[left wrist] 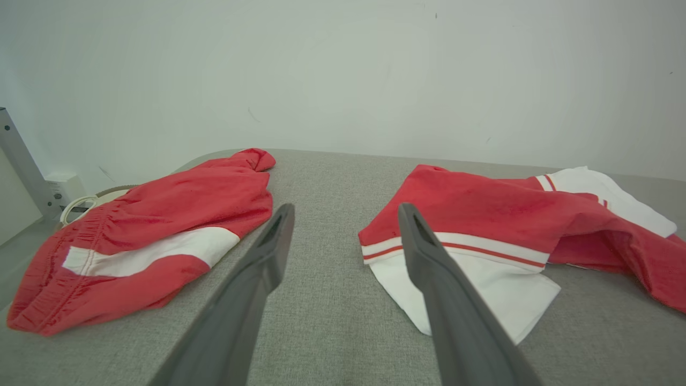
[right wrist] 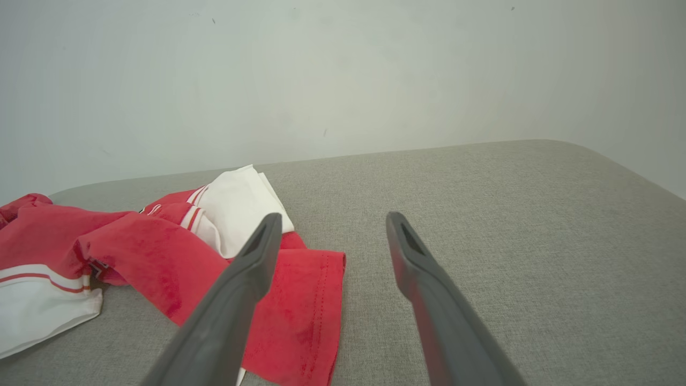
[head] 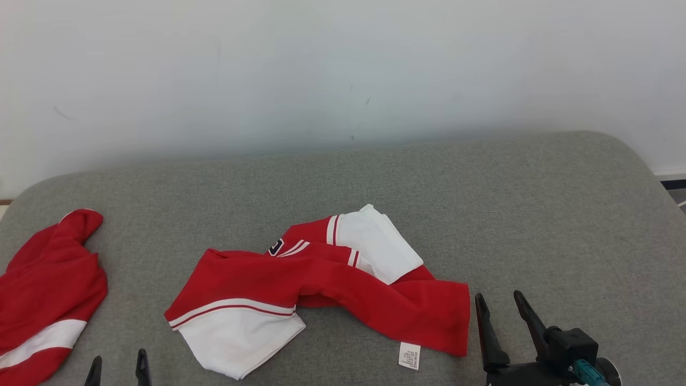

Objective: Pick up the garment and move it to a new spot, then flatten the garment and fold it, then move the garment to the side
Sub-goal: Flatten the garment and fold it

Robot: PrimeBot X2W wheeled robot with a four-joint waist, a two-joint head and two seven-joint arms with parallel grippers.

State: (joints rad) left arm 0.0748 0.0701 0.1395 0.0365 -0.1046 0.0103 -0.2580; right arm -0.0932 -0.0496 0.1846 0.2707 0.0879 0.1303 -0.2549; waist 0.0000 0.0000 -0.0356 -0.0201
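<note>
Your right gripper (head: pixel 498 296) and left gripper (head: pixel 119 356) both gape empty beside the crumpled red-and-white garment (head: pixel 321 279) on the grey fabric surface (head: pixel 536 214); a second red garment (head: pixel 48 279) lies further left.

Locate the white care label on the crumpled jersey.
In the head view, the care label lies at the near hem of the red-and-white jersey, on the grey padded surface, just left of the open right gripper.
</note>
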